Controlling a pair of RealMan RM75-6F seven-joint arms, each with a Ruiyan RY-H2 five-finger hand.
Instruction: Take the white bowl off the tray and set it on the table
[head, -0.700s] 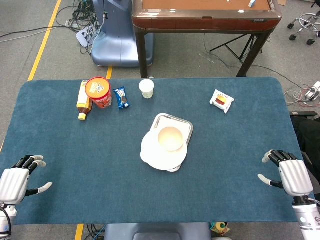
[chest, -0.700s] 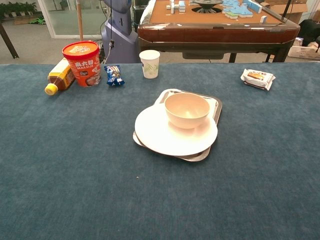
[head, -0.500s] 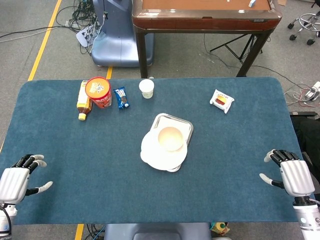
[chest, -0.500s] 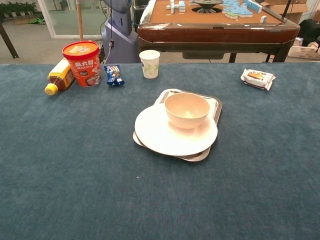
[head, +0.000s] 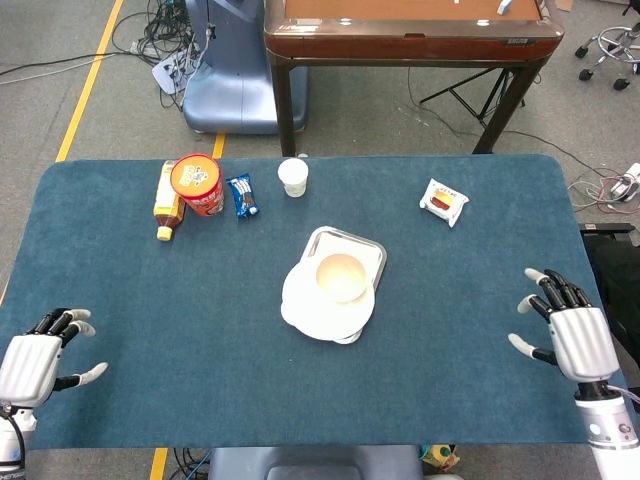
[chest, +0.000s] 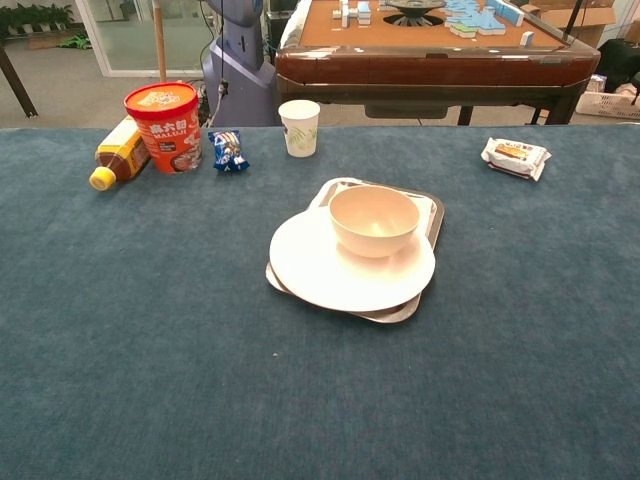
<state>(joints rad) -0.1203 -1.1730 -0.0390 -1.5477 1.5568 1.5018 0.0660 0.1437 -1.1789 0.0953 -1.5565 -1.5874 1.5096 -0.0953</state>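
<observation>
The white bowl (head: 341, 277) (chest: 374, 220) stands upright on a white plate (head: 310, 305) (chest: 320, 270), which lies on a metal tray (head: 352, 242) (chest: 432, 213) at the table's middle. Nothing shows inside the bowl. My left hand (head: 35, 358) hovers at the near left corner, fingers apart and empty. My right hand (head: 566, 327) is at the near right edge, fingers spread, holding nothing. Both hands are far from the bowl. The chest view shows neither hand.
Along the far left stand a red noodle cup (head: 197, 183) (chest: 162, 125), a lying bottle (head: 167, 200) (chest: 117, 154), a blue snack packet (head: 243, 196) (chest: 229, 150) and a paper cup (head: 293, 177) (chest: 299, 126). A wrapped snack (head: 444, 201) (chest: 515, 157) lies far right. A brown table (head: 405, 30) stands beyond.
My right hand has lifted and moved slightly forward, with its fingers spreading wider. The left hand has barely shifted. The bowl, plate and tray are where they were.
</observation>
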